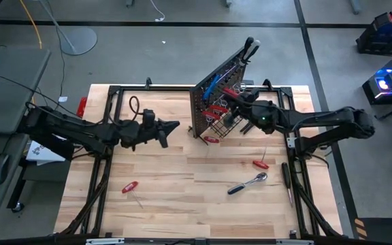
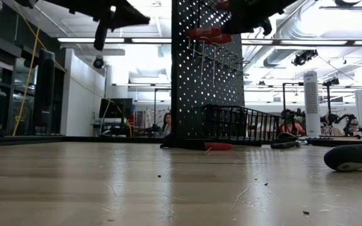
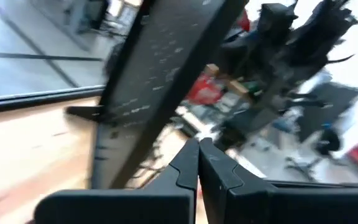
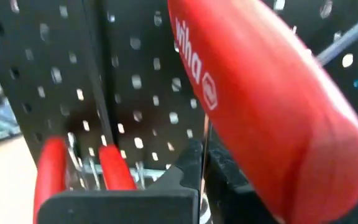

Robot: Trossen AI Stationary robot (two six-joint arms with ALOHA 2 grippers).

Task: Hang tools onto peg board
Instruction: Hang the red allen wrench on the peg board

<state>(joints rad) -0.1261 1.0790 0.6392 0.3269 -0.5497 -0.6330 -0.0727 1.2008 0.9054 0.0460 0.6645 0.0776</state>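
— Red screwdriver handle fills the wrist frame; right gripper is closed beside it at the peg board, top centre.

— Handling?

— Probably light, stiff, smooth; grip mid-handle. Left gripper, closed, waits centre-left.

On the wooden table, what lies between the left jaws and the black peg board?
Nothing: in the high view, only bare wooden table separates the shut left gripper from the black perforated peg board.

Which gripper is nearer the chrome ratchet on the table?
Right. The right gripper is up at the peg board, above the chrome ratchet; the left gripper hangs farther away, across the table.
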